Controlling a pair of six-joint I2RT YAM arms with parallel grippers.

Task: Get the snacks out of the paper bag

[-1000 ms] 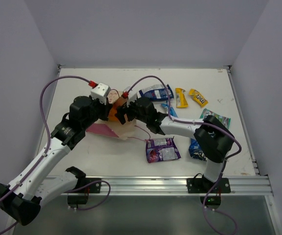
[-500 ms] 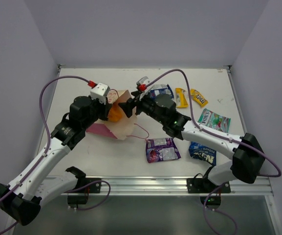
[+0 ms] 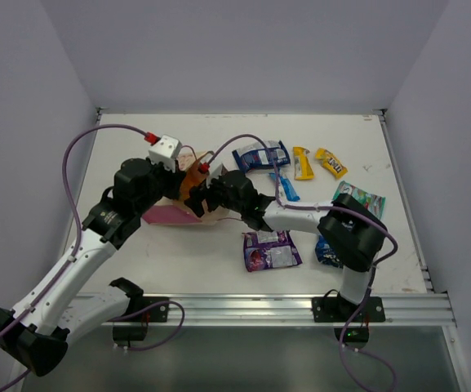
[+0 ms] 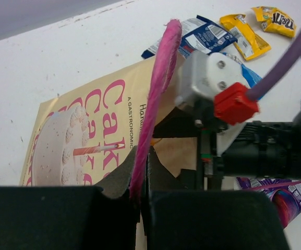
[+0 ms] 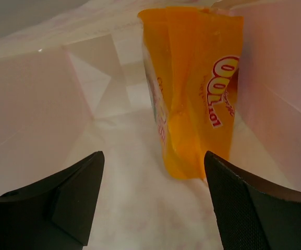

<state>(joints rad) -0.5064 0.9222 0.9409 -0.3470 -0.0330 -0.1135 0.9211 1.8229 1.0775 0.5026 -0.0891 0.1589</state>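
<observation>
The paper bag lies on its side at the table's middle left, its cake-printed face up. My left gripper is shut on the bag's pink string handle and holds the mouth up. My right gripper is open, reaching inside the bag mouth. An orange snack pouch stands in the bag ahead of the open fingers, nearer the right one, not gripped. Other snacks lie out on the table: purple, blue, two yellow, teal-green.
A dark blue pouch lies by the right arm's elbow and a thin blue wrapper behind its forearm. The right arm's purple cable arcs over the bag. Grey walls close the left, back and right sides.
My right gripper pulled back out of the bag half a second ago and has gone back into its mouth, open. The left gripper has kept hold of the handle, staying in place.
</observation>
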